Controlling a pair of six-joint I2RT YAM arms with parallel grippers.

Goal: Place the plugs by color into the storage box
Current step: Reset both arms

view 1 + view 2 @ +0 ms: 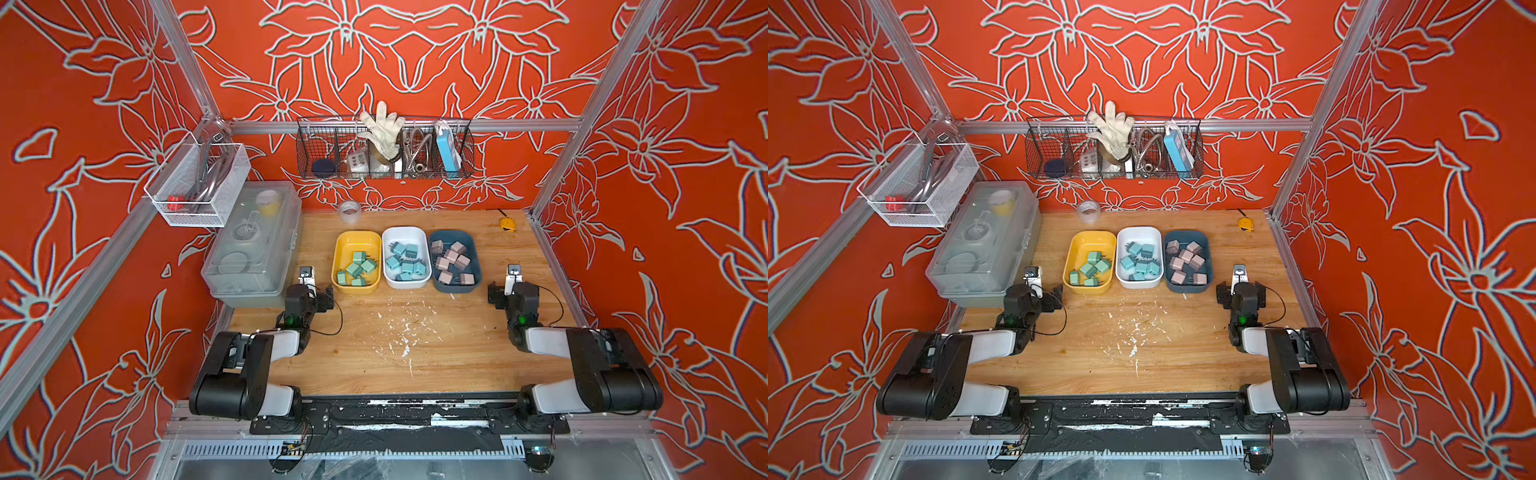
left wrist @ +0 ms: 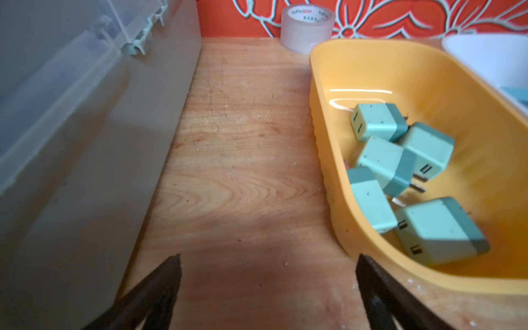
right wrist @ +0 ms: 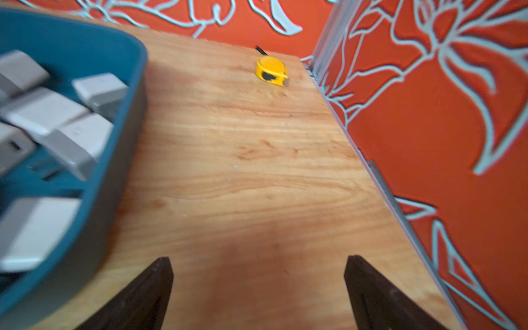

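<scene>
Three trays of the storage box stand in a row at mid-table: yellow (image 1: 358, 237), white (image 1: 406, 232) and dark blue (image 1: 452, 237). Mint green plugs (image 1: 355, 268) lie in the yellow tray, teal blue plugs (image 1: 405, 261) in the white one, mauve-pink plugs (image 1: 451, 261) in the blue one. My left gripper (image 2: 268, 257) hangs open and empty over bare wood beside the yellow tray (image 2: 323, 94), with green plugs (image 2: 380, 123) inside it. To the right of the blue tray (image 3: 125, 120), my right gripper (image 3: 258, 258) is open and empty.
A large translucent lidded box (image 1: 253, 241) stands close to the left arm. A clear tape roll (image 1: 349, 212) and a yellow tape measure (image 1: 507, 224) sit near the back wall. Wire baskets (image 1: 384, 149) hang above. White flecks (image 1: 405, 332) dot the wood.
</scene>
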